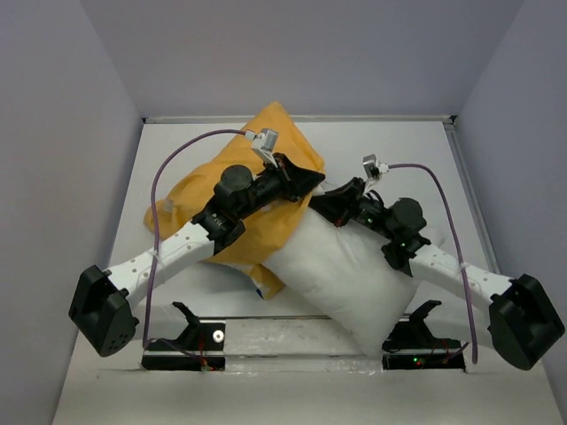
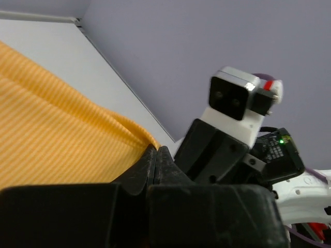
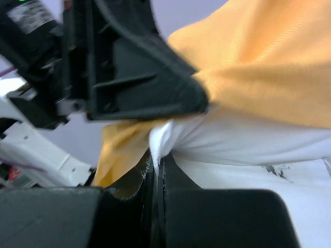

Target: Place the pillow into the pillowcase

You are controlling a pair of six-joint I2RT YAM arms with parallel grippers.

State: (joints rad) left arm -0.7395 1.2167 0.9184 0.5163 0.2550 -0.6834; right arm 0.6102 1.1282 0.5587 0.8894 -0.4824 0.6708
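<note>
The white pillow (image 1: 341, 266) lies diagonally at the table's middle, its far end under the yellow-orange pillowcase (image 1: 190, 190). My left gripper (image 1: 312, 177) is shut on the pillowcase's edge (image 2: 139, 135), lifted above the pillow. My right gripper (image 1: 321, 202) is shut on a pinch of the pillow's white fabric (image 3: 160, 142), just below the left gripper (image 3: 204, 98). In the right wrist view the pillowcase (image 3: 258, 67) drapes over the pillow (image 3: 248, 139). The pillowcase's blue side is mostly hidden; a small printed bit (image 1: 266, 282) shows near the front.
The white table (image 1: 399, 150) has a raised far rim and grey walls on three sides. Two black stands (image 1: 190, 332) (image 1: 416, 332) sit at the near edge. Purple cables (image 1: 164, 173) arc over each arm.
</note>
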